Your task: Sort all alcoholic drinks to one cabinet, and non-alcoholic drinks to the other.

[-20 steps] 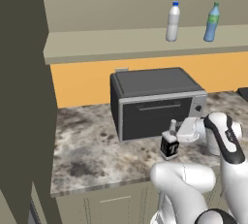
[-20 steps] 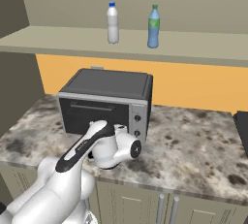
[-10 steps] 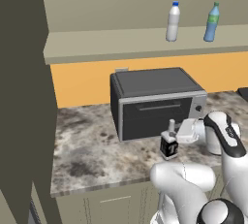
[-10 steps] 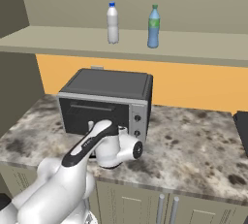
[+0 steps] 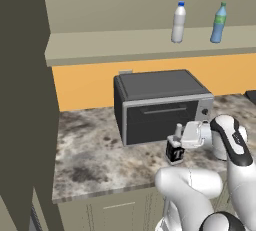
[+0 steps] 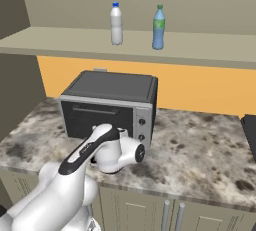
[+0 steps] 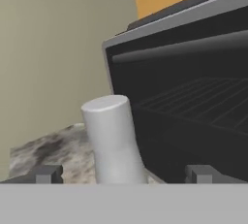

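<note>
While fingers (image 7: 124,174) stand apart | T bottle (image 5: 175,150) neck between them

We see a dark toaster oven (image 5: 160,106) with a silver front standing on the speckled granite counter (image 5: 95,157), its back near the orange wall panel (image 6: 200,87) (two knobs sit at its right end). Above runs a beige shelf (image 6: 65,42); below, pale cabinet doors (image 6: 150,210).
</note>
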Available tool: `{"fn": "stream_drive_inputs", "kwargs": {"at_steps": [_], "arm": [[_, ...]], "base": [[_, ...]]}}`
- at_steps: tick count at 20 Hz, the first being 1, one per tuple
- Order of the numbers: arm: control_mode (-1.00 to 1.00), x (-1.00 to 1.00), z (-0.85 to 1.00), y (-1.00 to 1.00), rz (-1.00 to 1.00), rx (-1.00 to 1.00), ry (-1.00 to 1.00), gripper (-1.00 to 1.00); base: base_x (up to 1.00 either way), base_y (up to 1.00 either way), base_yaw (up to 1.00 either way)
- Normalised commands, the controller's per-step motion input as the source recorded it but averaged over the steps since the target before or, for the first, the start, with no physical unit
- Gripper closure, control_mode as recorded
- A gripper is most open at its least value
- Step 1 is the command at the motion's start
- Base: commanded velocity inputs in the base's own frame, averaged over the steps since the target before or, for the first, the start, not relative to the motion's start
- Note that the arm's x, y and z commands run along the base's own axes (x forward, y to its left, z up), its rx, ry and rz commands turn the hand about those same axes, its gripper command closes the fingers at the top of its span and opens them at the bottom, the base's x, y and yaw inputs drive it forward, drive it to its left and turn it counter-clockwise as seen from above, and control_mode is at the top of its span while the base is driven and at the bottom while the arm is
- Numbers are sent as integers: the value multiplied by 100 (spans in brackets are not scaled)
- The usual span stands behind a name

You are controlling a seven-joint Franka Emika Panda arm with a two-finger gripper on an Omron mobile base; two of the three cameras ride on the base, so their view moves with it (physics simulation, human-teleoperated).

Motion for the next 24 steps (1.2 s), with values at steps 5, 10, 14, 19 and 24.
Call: {"fn": "stream_drive_inputs", "kwargs": {"at_steps": [5,10,14,19,24], "arm": [[-100,-11,0,33,-4,0,-5,100],[-100,0,0,36,-8,0,-2,100],[-100,0,7,9,-13,0,0,100],[-100,-12,46,0,-16,0,-1,100],[-100,-56,100,0,-21,0,-5,100]], "base": [[0,0,0],[0,0,0],[0,0,0],[0,0,0],[0,0,0]]}}
